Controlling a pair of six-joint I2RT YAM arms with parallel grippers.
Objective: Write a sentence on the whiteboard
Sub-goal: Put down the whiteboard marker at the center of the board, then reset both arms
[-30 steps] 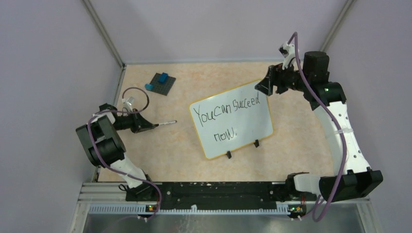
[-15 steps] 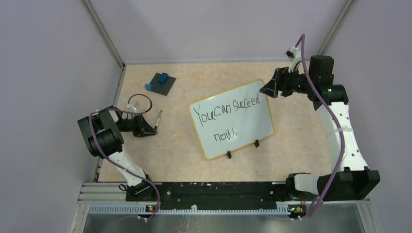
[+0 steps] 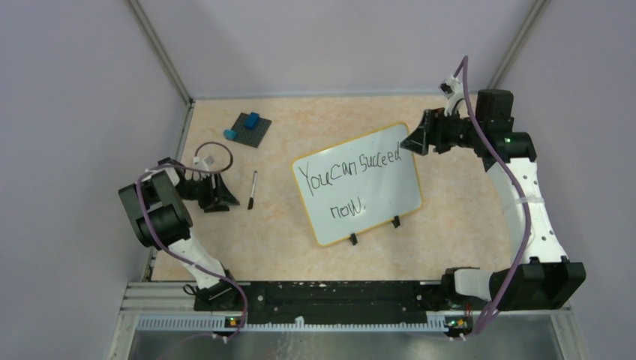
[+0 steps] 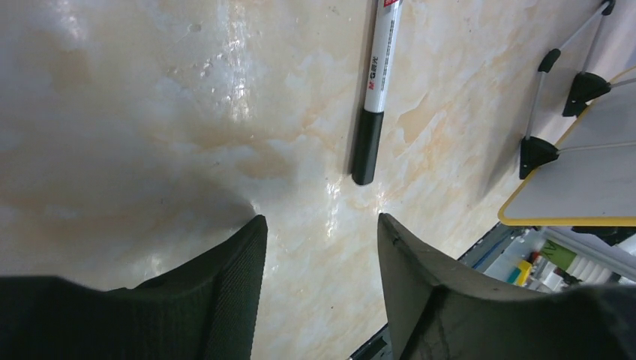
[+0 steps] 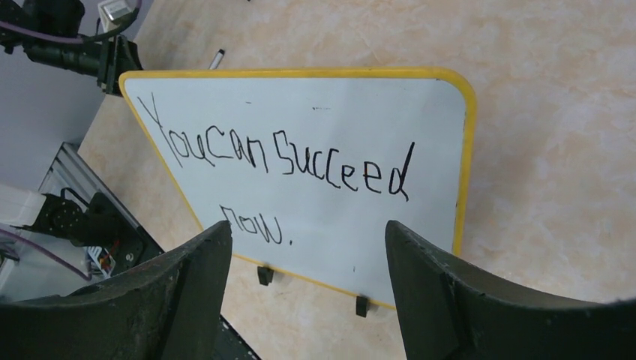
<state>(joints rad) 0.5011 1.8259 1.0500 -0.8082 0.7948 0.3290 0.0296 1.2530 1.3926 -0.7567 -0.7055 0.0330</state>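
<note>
Left gripper [image 4: 321, 226] jaws apart, empty, well left of large white yellow-rimmed whiteboard [image 3: 390, 196]. Right gripper [image 5: 307, 229] jaws apart, empty, over whiteboard's far-right corner. Black handwritten two-line sentence [image 5: 281, 154] on whiteboard looks complete. Black-capped white marker [image 4: 376, 90] lies flat, left of whiteboard. Best: lift left arm straight up without nudging marker.

Marker [image 3: 252, 190] now flat on the table [image 3: 285, 240], out of the left pincer [image 4: 321, 225], its jaws newly apart.
</note>
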